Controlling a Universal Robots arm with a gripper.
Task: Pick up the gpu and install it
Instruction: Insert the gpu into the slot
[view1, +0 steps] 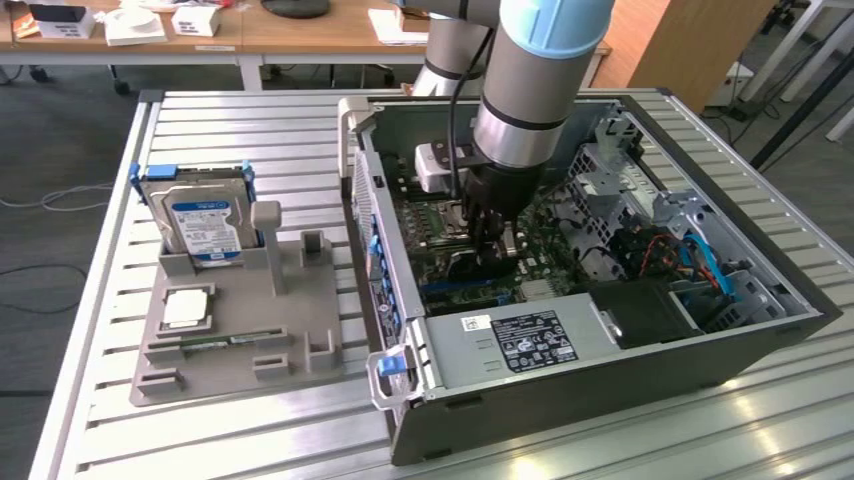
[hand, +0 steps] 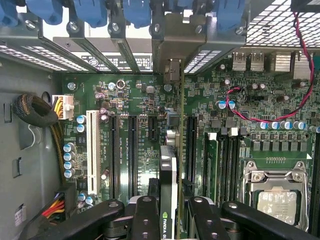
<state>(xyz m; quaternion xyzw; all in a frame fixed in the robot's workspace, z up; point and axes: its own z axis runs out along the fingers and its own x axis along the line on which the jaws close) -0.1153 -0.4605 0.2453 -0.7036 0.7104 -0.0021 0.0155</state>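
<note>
Green circuit board fills the floor of the open computer case (view1: 747, 330) as the robot's end effector (hand: 169, 210) reaches down inside it, its fingers (hand: 145, 220) pinching the gpu (hand: 168, 185) edge-on between them. The card (seen from the wrist as a thin dark strip with a green logo near the grip) hangs upright over the motherboard (hand: 150, 100), lined up with the long black expansion slots (hand: 132, 150) and pointing toward the metal bracket bays (hand: 172, 45) at the case's rear wall.

By the look of it, the pick-up is done and the card has been carried into the case; seating appears unfinished, since whether its lower edge has met a slot cannot be told and the end effector has not let go.

In the exterior view the arm (view1: 541, 80) plunges into the case's middle, and the grey parts holder (view1: 227, 330) on the slatted metal worktop (view1: 107, 420) carries a hard drive (view1: 203, 225) with a blue-white label at the exterior view's left.
</note>
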